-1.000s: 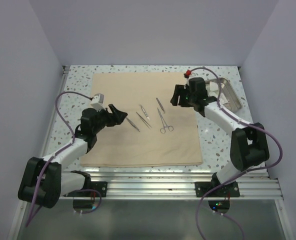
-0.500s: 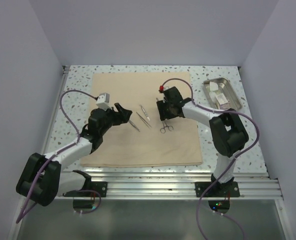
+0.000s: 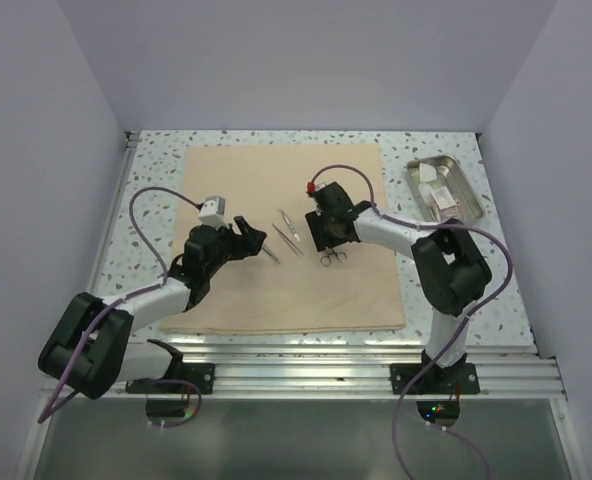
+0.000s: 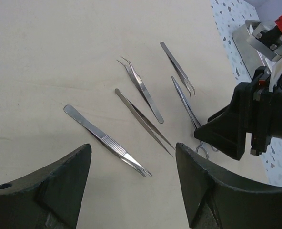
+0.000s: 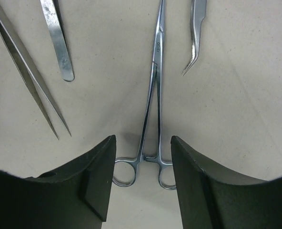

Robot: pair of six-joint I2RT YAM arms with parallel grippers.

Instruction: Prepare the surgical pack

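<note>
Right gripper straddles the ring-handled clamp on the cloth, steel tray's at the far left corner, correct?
No: the top view shows the steel tray at the far right corner. The right gripper does straddle the clamp on the cloth.

No legible txt, labels or nos. anywhere; only a tiny stamped mark on the forceps (image 5: 155,57) nr the hinge, in the right wrist view, too small to read.
</note>
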